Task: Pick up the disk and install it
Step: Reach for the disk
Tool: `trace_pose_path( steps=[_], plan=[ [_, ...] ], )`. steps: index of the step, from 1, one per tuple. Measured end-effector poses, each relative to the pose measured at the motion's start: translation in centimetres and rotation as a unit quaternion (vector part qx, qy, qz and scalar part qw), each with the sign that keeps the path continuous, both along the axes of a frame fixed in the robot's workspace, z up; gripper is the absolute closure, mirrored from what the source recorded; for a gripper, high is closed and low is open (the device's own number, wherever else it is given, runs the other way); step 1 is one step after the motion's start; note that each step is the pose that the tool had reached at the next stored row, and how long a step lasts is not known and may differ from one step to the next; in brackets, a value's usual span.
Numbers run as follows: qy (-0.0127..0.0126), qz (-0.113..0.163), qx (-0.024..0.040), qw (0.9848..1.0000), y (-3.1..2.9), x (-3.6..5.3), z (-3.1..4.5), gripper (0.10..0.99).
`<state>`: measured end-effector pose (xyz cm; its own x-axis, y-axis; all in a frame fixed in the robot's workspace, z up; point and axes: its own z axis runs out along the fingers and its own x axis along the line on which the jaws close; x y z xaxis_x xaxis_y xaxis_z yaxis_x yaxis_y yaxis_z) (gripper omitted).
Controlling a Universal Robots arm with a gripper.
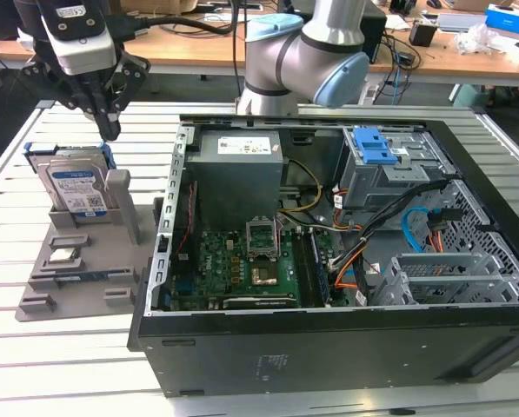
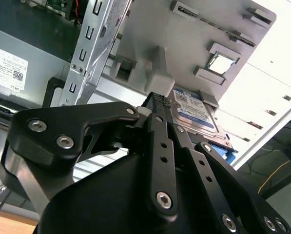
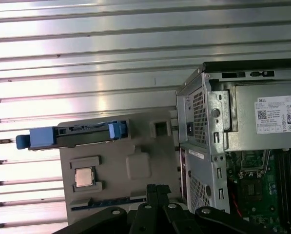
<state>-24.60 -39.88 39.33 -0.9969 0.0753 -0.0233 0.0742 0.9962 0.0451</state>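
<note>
Exterior view's left: disk (image 1: 75,187) stands on edge in a slot of the grey holder (image 1: 76,278) on the bench (image 1: 33,365). Its label faces out and its top edge is free, likely so it can be pinched from above. Chip (image 1: 63,254) sits in a holder pocket nearer the camera. Hand (image 1: 109,130) hovers just above the disk's top corner, pads pinched together, empty, seemingly not touching. Right: open case (image 1: 329,347), blue-latched cage (image 1: 374,148) by its far wall. Disk not installed yet.

A slatted metal table (image 1: 33,365) sits before a wooden desk (image 1: 168,48) strewn with what seem cables (image 1: 189,22).
</note>
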Motion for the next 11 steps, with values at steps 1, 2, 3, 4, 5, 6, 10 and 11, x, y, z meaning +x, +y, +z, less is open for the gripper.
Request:
trace_pose_path(
  steps=[1, 2, 3, 4, 5, 6, 10, 11],
  plan=[
    [0.0, 0.0, 0.0, 1.0, 0.0, -0.12, 0.0, 0.98],
    [0.0, 0.0, 0.0, 1.0, 0.0, -0.23, 0.0, 0.98],
    [0.0, 0.0, 0.0, 1.0, 0.0, -0.58, 0.0, 0.98],
    [0.0, 0.0, 0.0, 1.0, 0.0, -0.86, 0.0, 0.98],
    [0.0, 0.0, 0.0, 1.0, 0.0, -0.99, 0.0, 0.98],
    [0.0, 0.0, 0.0, 1.0, 0.0, -1.16, 0.0, 0.98],
    [0.0, 0.0, 0.0, 1.0, 0.0, -1.81, 0.0, 0.98],
    [0.0, 0.0, 0.0, 1.0, 0.0, -1.99, 0.0, 0.98]
  ],
)
